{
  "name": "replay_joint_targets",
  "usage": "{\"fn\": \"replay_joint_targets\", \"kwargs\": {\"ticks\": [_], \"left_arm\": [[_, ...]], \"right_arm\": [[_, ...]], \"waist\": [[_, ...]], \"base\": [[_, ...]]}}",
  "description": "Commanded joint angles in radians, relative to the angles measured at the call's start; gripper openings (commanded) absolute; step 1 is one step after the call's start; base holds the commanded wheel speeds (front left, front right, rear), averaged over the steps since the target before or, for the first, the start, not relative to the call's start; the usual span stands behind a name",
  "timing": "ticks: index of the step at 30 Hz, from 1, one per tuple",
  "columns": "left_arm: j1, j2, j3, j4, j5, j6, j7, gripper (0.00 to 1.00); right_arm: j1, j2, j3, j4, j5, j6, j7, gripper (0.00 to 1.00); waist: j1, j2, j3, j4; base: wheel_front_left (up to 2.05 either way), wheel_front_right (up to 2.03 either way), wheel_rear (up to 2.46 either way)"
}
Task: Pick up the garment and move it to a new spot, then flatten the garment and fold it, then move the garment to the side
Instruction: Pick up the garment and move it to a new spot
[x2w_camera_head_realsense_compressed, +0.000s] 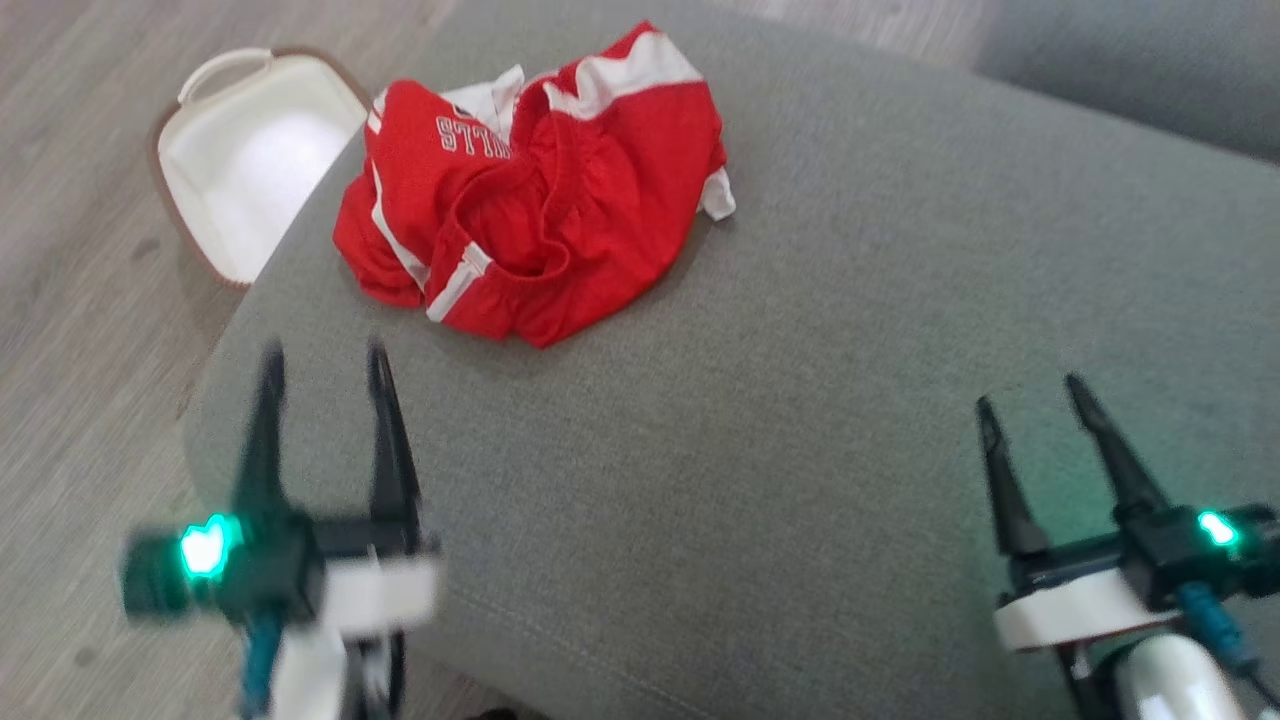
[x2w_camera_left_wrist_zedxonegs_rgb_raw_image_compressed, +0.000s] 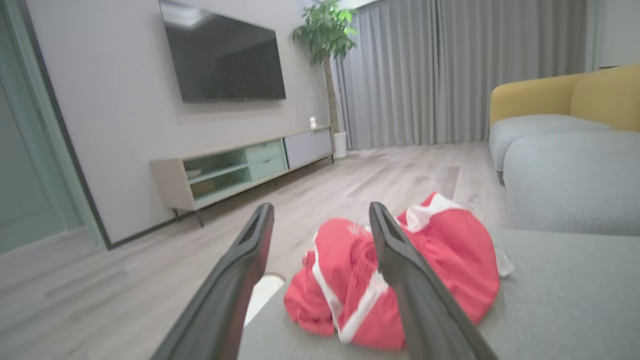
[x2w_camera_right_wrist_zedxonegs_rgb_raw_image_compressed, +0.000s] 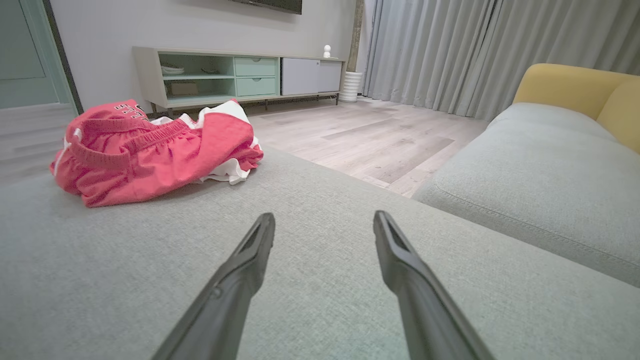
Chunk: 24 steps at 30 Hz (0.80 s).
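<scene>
My left gripper (x2w_camera_head_realsense_compressed: 325, 350) and right gripper (x2w_camera_head_realsense_compressed: 1030, 393) gape wide, empty. The garment (x2w_camera_head_realsense_compressed: 530, 190) lies crumpled at eleven o'clock on the cushion (x2w_camera_head_realsense_compressed: 800, 420). Light, floppy, I reckon; I'd pinch the raised waistband (x2w_camera_head_realsense_compressed: 480, 190).

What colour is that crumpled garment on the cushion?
Red garment with white stripes and white lettering; clearest in the head view.

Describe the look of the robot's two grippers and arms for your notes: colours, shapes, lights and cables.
The left gripper and right gripper match: each has two long, dark fingers tapering to points, set on a black block with a glowing green light. Behind each sits a white collar, with a teal-blue cable running beside it. The right forearm is glossy white and rounded.
</scene>
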Motion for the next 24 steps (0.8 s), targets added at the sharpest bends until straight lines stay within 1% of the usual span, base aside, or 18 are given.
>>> {"fn": "replay_joint_targets", "kwargs": {"ticks": [1, 4, 7, 10, 12, 14, 16, 18, 20, 24], "left_arm": [[-0.145, 0.034, 0.052, -0.049, 0.013, -0.028, -0.010, 1.00], [-0.285, 0.065, 0.058, -0.028, 0.009, -0.083, -0.010, 1.00], [-0.446, 0.079, 0.055, 0.048, -0.015, -0.147, -0.010, 1.00], [-0.611, 0.085, 0.038, 0.197, -0.031, -0.205, 0.002, 1.00], [-0.724, 0.074, 0.029, 0.319, -0.056, -0.241, 0.059, 1.00], [-0.829, 0.059, 0.027, 0.450, -0.091, -0.269, 0.149, 1.00], [-0.918, 0.052, 0.031, 0.569, -0.114, -0.278, 0.215, 1.00], [-0.979, 0.063, 0.030, 0.678, -0.110, -0.275, 0.249, 1.00], [-1.013, 0.066, 0.039, 0.774, -0.124, -0.277, 0.280, 1.00], [-1.057, 0.056, 0.053, 0.935, -0.174, -0.304, 0.323, 1.00]], "right_arm": [[-0.044, -0.041, 0.007, -0.042, -0.011, 0.007, -0.011, 1.00], [-0.049, -0.073, -0.011, -0.056, -0.016, 0.007, -0.011, 1.00], [-0.050, -0.097, -0.033, -0.074, -0.013, 0.007, -0.011, 1.00], [-0.058, -0.126, -0.052, -0.093, -0.010, 0.007, -0.011, 1.00], [-0.061, -0.150, -0.062, -0.112, -0.014, 0.007, -0.011, 1.00], [-0.062, -0.179, -0.066, -0.131, -0.021, 0.007, -0.011, 1.00], [-0.061, -0.201, -0.068, -0.149, -0.021, 0.007, -0.011, 1.00], [-0.061, -0.202, -0.076, -0.161, -0.011, 0.007, -0.011, 1.00], [-0.063, -0.207, -0.079, -0.175, -0.006, 0.007, -0.011, 1.00], [-0.067, -0.221, -0.090, -0.199, -0.006, 0.007, -0.011, 1.00]], "waist": [[-0.0002, 0.0000, 0.056, 0.010], [-0.0002, 0.0000, 0.088, 0.012], [-0.0002, 0.0000, 0.119, 0.007], [-0.0002, 0.0000, 0.159, -0.006], [-0.0002, 0.0000, 0.189, -0.013], [-0.0002, 0.0000, 0.221, -0.021], [-0.0002, 0.0000, 0.244, -0.032], [-0.0002, 0.0000, 0.262, -0.049], [-0.0002, 0.0000, 0.283, -0.066], [-0.0002, 0.0000, 0.321, -0.089]], "base": [[0.00, 0.00, 0.00], [0.00, 0.00, 0.00], [0.00, 0.00, 0.00], [0.00, 0.00, 0.00], [0.00, 0.00, 0.00], [0.00, 0.00, 0.00], [0.00, 0.00, 0.00], [0.00, 0.00, 0.00], [0.00, 0.00, 0.00], [0.00, 0.00, 0.00]]}}
